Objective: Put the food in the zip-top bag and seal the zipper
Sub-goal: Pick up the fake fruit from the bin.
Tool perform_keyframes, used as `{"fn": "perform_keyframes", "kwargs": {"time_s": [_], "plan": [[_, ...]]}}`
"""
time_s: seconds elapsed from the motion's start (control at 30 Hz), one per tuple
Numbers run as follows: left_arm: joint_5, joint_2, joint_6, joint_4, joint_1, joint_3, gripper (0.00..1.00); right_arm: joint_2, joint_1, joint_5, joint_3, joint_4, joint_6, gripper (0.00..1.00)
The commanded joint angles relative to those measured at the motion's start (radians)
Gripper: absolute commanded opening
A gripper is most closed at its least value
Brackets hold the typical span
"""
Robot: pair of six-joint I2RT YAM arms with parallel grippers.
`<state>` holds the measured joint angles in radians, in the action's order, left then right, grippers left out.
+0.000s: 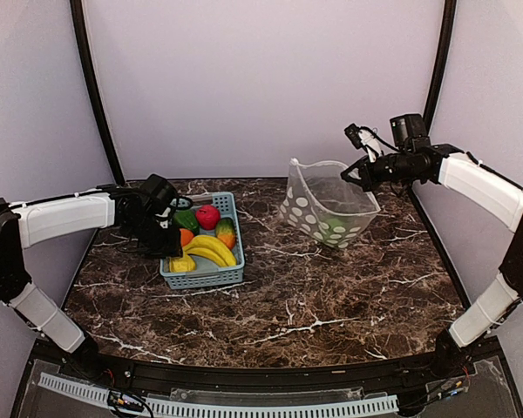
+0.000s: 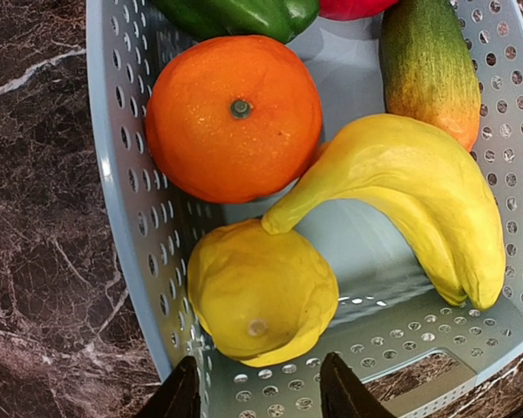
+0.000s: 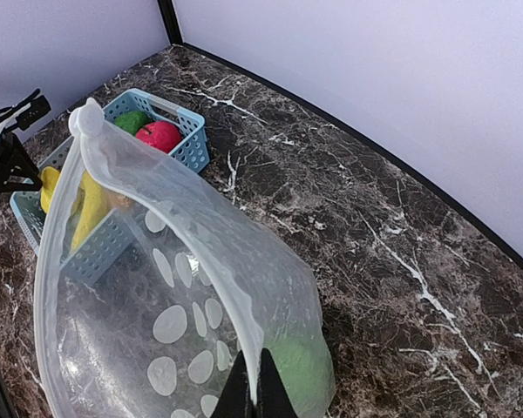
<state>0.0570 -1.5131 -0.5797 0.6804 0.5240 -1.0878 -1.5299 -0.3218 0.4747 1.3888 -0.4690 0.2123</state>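
**Q:** What lies nearest you?
**A:** A dark brown marble-patterned table (image 1: 314,305) with white veins. A light-blue slotted basket (image 1: 235,277) stands on its left side. Your left gripper (image 2: 260,396) hangs over the basket's near-left corner, just beside the yellow pear (image 2: 261,292). Its jaws are apart and nothing is between them.

**Q:** What else is in the basket?
**A:** A banana bunch (image 2: 418,200) curves away from the pear, with its stem end touching it. An orange (image 2: 234,117) sits beside it, stem up. Beyond those are a green pepper (image 2: 244,13), a red apple (image 1: 207,216) and a green-and-orange piece (image 2: 427,61).

**Q:** Where is the bag?
**A:** Farther back on the right, well apart from the basket. The zip-top bag (image 1: 318,209) is clear with white dots, and its bottom rests on the table. Its mouth gapes upward and to your right, away from the basket, and its long axis runs left to right. Your right gripper (image 3: 254,392) is clamped on the bag's rim. One green piece (image 1: 334,228) lies inside.

**Q:** And the room?
**A:** Plain pale walls (image 1: 261,78) stand behind and at the sides, with black poles (image 1: 91,87) in the corners.
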Motion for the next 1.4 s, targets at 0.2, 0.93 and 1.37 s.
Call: {"fn": "perform_keyframes", "kwargs": {"time_s": [0.2, 0.93, 1.37], "plan": [[0.054, -0.042, -0.001, -0.034, 0.001, -0.033, 0.46, 0.013, -0.002, 0.024, -0.018, 0.031, 0.000, 0.00], [0.166, -0.150, 0.046, -0.005, 0.067, -0.128, 0.31, 0.014, -0.002, 0.025, -0.033, 0.032, 0.002, 0.00], [0.230, -0.090, 0.091, 0.169, 0.135, -0.261, 0.21, 0.007, -0.002, 0.038, -0.028, 0.027, 0.002, 0.00]]}}
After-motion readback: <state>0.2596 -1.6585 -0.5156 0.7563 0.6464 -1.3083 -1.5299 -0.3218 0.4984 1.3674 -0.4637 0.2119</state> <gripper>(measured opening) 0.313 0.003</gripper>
